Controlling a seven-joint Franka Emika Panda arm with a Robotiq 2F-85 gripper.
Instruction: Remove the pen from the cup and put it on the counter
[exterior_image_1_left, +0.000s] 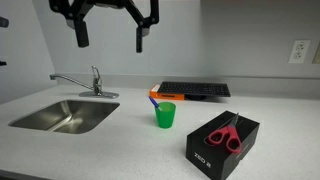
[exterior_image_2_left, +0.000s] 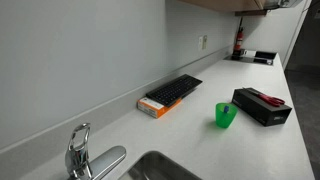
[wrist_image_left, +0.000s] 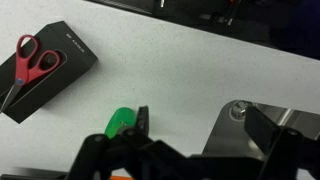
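Pale grey-white countertop (exterior_image_1_left: 110, 150) is running along a plain wall, and you are viewing it with an inset steel sink (exterior_image_1_left: 62, 116) and a chrome tap (exterior_image_1_left: 94, 82) at one end. You are operating a black two-finger gripper (exterior_image_1_left: 110, 32) that is hanging high above the counter in an exterior view; its fingers (exterior_image_1_left: 80, 30) are standing wide apart and are gripping nothing. The small bright green plastic cup (exterior_image_1_left: 166, 115) is standing upright on the counter, near the sink and apart from it, and both exterior views are showing it (exterior_image_2_left: 226, 115). The thin blue-purple pen (exterior_image_1_left: 153, 100) is sitting inside the cup, leaning out over the rim toward the tap side. Just behind the cup, a flat orange bar-shaped object (exterior_image_1_left: 168, 92) is lying under one end of a black computer keyboard (exterior_image_1_left: 195, 89) against the wall. A black rectangular box (exterior_image_1_left: 223, 143) is resting on the counter on the side of the cup away from the sink, and red-handled scissors (exterior_image_1_left: 226, 132) are lying on its lid. In the wrist view the gripper body is filling the lower edge and is partly covering the cup (wrist_image_left: 120, 121); you cannot make out the pen there. A white wall outlet (exterior_image_1_left: 300, 50) is showing on the wall.
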